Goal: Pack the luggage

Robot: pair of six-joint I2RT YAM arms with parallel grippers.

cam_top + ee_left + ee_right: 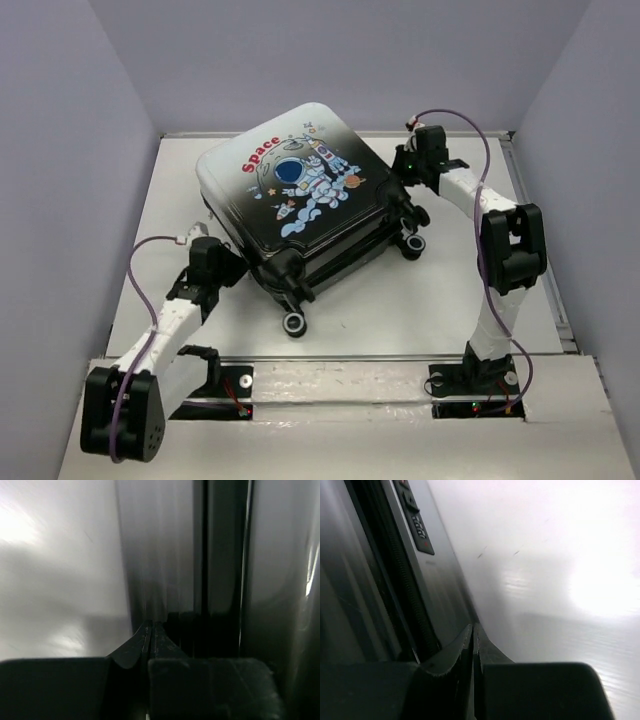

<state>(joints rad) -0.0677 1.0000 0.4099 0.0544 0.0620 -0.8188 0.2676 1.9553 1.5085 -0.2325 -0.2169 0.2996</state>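
Luggage [300, 190] lies flat near the middle of the bench [440, 300], printed shell up, wheels [294, 324] toward the near edge. The lid is down on the lower half, so closing is judged done (contents cannot be seen, so what has been packed cannot be told). Left jaws are closed, tips together against the near-left side at the dark seam; nothing is seen between them. Right jaws are likewise closed and empty, set at the far-right side just beside the zip [410, 605] and the lock [417, 527]. Whether the zip is fully run cannot be told. Remaining work is judged to be zipping and securing.
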